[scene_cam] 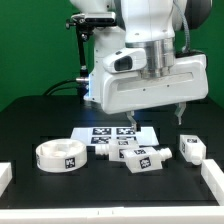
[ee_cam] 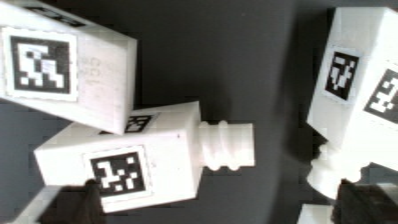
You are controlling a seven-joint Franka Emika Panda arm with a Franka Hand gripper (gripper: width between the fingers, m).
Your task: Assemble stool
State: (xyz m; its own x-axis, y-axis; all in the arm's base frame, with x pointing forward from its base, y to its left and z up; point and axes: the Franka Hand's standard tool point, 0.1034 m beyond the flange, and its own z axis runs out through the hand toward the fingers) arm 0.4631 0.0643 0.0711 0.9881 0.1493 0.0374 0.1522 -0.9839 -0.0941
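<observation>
The round white seat (scene_cam: pixel 60 157) lies on the black table at the exterior view's left. Three white tagged legs lie near the middle: one (scene_cam: pixel 141 158) in front, one (scene_cam: pixel 104 144) behind it, one (scene_cam: pixel 190 148) to the right. My gripper (scene_cam: pixel 152 118) hangs open and empty above them. In the wrist view a leg (ee_cam: pixel 128 158) with a ribbed peg end lies partly between my fingertips (ee_cam: pixel 80 202). A second leg (ee_cam: pixel 68 62) lies beside it, and a third (ee_cam: pixel 356 95) lies near the other finger. My gripper (ee_cam: pixel 217 210) holds nothing.
The marker board (scene_cam: pixel 118 131) lies flat behind the legs. White border pieces sit at the table's front left (scene_cam: pixel 5 176) and front right (scene_cam: pixel 212 186). The arm's base and cables stand at the back.
</observation>
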